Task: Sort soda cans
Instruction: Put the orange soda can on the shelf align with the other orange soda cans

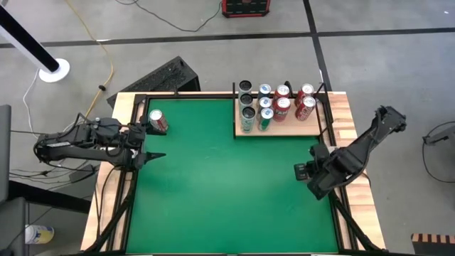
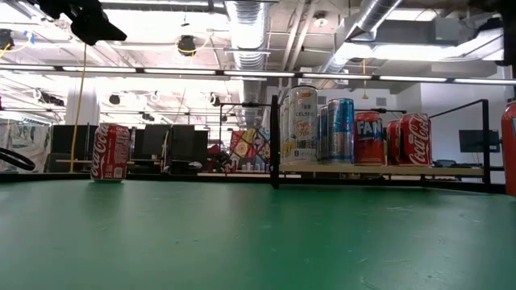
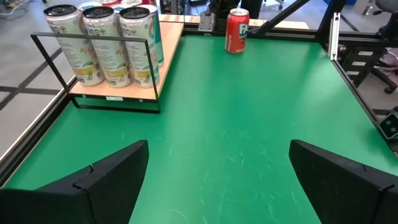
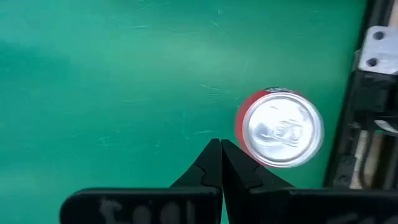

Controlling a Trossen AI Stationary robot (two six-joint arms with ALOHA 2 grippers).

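Several cans, red, teal and tall pale ones, stand upright on a wooden tray (image 1: 288, 130) at the far right, which also shows in the low view (image 2: 379, 168). One red can (image 1: 158, 121) stands on the green mat by the far left corner. My left gripper (image 3: 219, 149) is open and empty just near of that can, pointing across the table (image 1: 151, 142). A second red can (image 4: 280, 127) stands by the table's right edge. My right gripper (image 4: 221, 144) is shut and points down from above, a little to one side of it. In the high view my right arm (image 1: 334, 167) hides this can. My right gripper's shut fingertips (image 4: 231, 163) stand by the side of the red can's silver top rim (image 4: 244, 140), coming from above. I cannot tell whether they touch it. The can stands upright on the mat.
A black frame rail (image 4: 357, 118) runs close to the right-hand can. The tray has a thin black wire rail (image 3: 93, 38) around it. The middle of the green mat (image 1: 227, 185) is open. The room with desks shows beyond the table.
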